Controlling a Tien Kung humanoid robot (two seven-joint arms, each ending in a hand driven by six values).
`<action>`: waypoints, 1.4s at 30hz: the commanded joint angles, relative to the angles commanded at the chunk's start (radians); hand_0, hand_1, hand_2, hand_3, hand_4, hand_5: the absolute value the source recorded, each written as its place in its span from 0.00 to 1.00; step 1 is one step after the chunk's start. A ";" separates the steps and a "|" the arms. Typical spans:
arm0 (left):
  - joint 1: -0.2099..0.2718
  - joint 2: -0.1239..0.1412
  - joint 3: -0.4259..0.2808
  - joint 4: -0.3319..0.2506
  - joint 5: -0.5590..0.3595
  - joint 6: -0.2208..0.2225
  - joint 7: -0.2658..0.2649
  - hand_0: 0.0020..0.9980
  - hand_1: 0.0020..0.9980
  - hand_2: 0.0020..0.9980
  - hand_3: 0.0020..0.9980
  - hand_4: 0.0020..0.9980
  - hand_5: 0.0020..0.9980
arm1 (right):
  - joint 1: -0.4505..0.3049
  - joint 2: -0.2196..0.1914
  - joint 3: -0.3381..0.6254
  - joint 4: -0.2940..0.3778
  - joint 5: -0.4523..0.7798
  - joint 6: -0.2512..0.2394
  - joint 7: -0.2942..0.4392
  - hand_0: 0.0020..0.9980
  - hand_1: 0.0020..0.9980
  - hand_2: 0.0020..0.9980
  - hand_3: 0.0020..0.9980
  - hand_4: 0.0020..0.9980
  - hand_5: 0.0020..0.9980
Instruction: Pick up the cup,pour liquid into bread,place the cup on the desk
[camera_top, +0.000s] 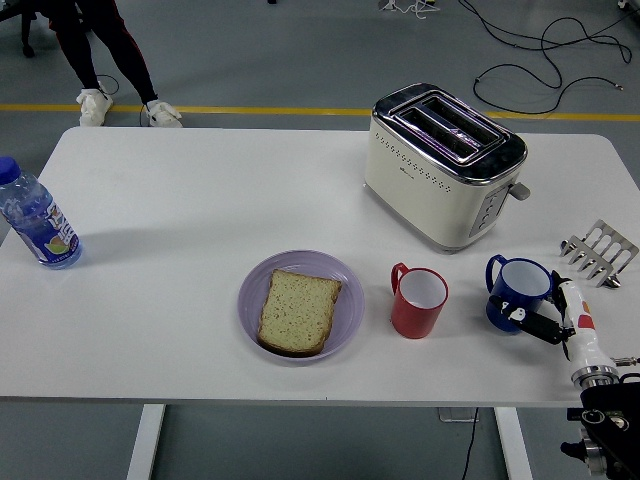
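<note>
- The counter (180, 200) is white and flat; its near edge runs along the bottom, and grey floor (300, 50) with a yellow line (250, 109) lies beyond its far edge.
- The right hand (540, 322) comes in at the lower right corner, its dark fingers (525, 318) touching the near side of the blue cup (518, 292) — whether they grip it I cannot tell.
- The blue cup stands upright near the counter's right edge, mouth up, its handle pointing left and slightly away, towards the red cup.
- The red cup (417, 301) stands upright just left of the blue one, apart from it, handle to the left; it sits between the blue cup and the plate.
- The plate (350, 300), pale purple, lies left of the red cup near the front edge, with a slice of bread (298, 310) flat on it, the slice's long axis running near to far.
- A metal rack (598, 252) sits at the right edge, just behind the hand.
- The toaster (440, 165) — cream with a chrome top — stands behind both cups, slots up, angled across the counter.
- A bottle (35, 218) with a blue cap stands at the far left edge, well apart from the rest.
- On the floor, a person's legs (100, 50) and white shoes show at the top left, and black cables (540, 50) trail at the top right.
</note>
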 joint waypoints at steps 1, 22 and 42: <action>-0.001 0.000 0.004 0.000 -0.002 0.000 -0.001 0.67 0.71 0.74 0.66 0.44 0.95 | 0.000 -0.001 0.001 -0.001 -0.004 0.001 -0.002 0.77 0.60 0.66 0.61 0.63 0.10; -0.004 0.000 0.013 0.000 -0.015 0.000 -0.003 0.68 0.71 0.74 0.67 0.42 0.95 | -0.004 0.000 0.017 -0.011 -0.060 0.029 -0.015 0.87 0.74 0.88 0.97 0.95 0.30; 0.017 0.002 0.024 0.000 -0.006 -0.002 0.000 0.68 0.71 0.74 0.67 0.42 0.95 | -0.068 0.005 0.103 0.066 -0.128 0.072 -0.050 0.91 0.81 0.95 1.00 1.00 0.38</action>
